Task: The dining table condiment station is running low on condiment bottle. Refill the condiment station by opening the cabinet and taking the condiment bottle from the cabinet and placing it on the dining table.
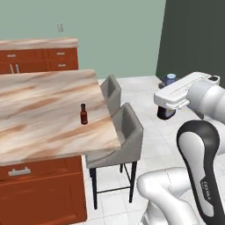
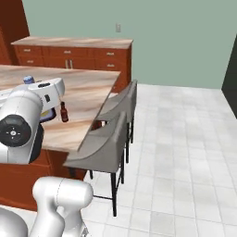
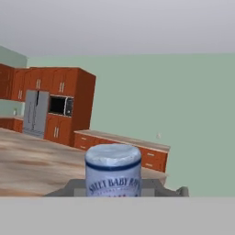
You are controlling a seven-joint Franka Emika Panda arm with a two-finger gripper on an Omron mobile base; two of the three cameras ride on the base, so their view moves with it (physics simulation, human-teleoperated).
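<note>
Condiment bottle pinched in the claw, carried upright beside the desk, not yet set down.

The claw's jaws are pressed in on the bottle's dark body; its pale bluish-grey cap points up, so the long axis stands vertical. In the left base view the bottle hangs over the tiled floor, well apart from the desk, which lies to the robot's left beyond 2 grey stools. The coming move, in my judgement, is a sideways carry over the stool backs, then a lowering onto the top. The desk top is flat, polished, beige-and-brown veined marble on a red-brown wooden base. 1 dark red-brown bottle with a black cap stands near the desk's stool-side edge and should be cleared. The hand view shows a printed label band under the cap.
</note>
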